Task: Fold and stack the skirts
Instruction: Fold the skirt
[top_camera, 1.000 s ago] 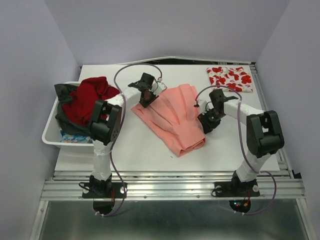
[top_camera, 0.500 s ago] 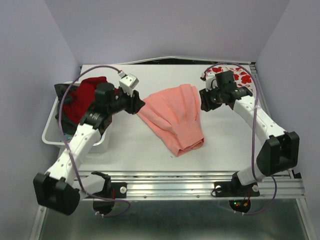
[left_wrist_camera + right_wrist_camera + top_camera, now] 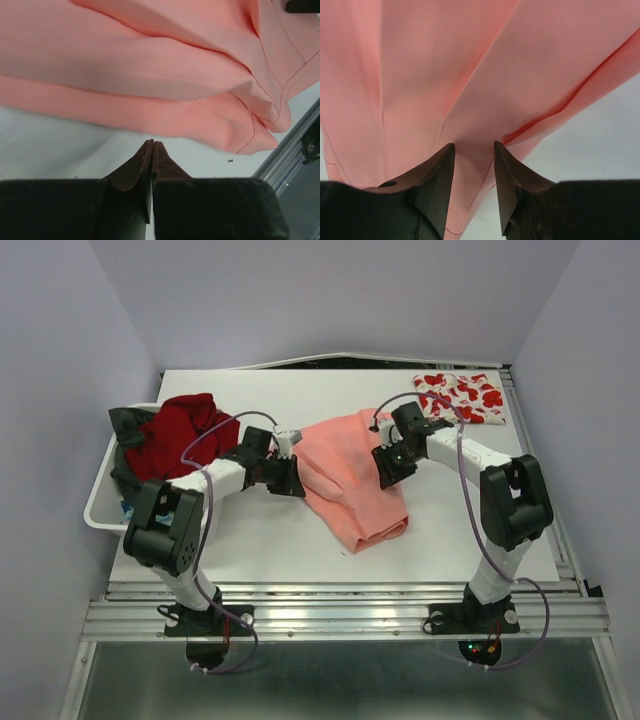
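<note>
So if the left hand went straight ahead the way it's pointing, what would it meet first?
The salmon-pink skirt: the left hand, shut, points low across the table at its near folded edge, only a sliver of bare surface between. Depth is unclear, so it might slip under the fold.

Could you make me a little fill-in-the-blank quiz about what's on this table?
The pleated skirt in the middle is coloured ___.
The flower-print skirt lies in the far ___ corner of the table.
The left gripper, beside the pleated skirt, is ___.
The right gripper, over the pleated skirt, is ___.
Missing words: pink; right; shut; open.
</note>
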Motion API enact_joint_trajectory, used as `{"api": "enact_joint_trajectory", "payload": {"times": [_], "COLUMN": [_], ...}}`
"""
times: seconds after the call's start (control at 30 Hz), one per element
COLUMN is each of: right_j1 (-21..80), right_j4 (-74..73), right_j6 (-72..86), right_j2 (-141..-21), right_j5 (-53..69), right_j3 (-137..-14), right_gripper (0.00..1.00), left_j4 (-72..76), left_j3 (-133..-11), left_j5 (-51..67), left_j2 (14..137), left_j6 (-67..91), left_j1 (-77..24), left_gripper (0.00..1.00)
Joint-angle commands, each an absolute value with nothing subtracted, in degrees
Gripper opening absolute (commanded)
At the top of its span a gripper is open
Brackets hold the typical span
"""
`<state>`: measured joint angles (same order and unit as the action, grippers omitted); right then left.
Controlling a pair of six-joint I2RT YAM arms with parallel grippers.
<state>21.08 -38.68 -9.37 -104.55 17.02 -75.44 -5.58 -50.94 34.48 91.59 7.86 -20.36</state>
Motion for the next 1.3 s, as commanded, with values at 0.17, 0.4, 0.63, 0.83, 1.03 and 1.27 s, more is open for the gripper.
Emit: {"api": "enact_joint_trajectory", "payload": {"times": [0.17, 0.4, 0.63, 0.83, 1.03, 1.27], "right_j1": [21.5, 21.5, 21.5, 21.5, 23.2, 24.4], "right_j4": [-29.4, -29.7, -36.1, -38.8, -40.6, -40.3], "right_j6": [-5.4, -1.7, -1.4, -0.2, 2.7, 3.9], "right_j2": [-109.2, -116.3, -111.6, -105.6, -106.0, -106.5], "right_j5": [14.0, 8.2, 11.5, 20.4, 24.2, 25.0], "right_j3": [-72.5, -82.5, -90.5, -90.2, -89.4, -86.1], "right_gripper": [0.42, 0.41, 0.45, 0.47, 0.45, 0.45], "left_j4": [-3.5, -7.7, -8.9, -5.5, 3.9, 7.7], "left_j3": [-66.2, -83.6, -78.6, -64.2, -56.3, -56.7], "left_j5": [35.8, 31.7, 35.6, 44.1, 49.7, 50.8], "left_j2": [109.8, 120.8, 108.2, 93.5, 93.4, 103.5], "left_j6": [5.8, 3.8, -1.8, 2.8, 12.6, 17.6], "left_j1": [-19.7, -16.8, -15.7, -19.8, -26.8, -28.1], "left_gripper": [0.03, 0.01, 0.04, 0.06, 0.06, 0.04]}}
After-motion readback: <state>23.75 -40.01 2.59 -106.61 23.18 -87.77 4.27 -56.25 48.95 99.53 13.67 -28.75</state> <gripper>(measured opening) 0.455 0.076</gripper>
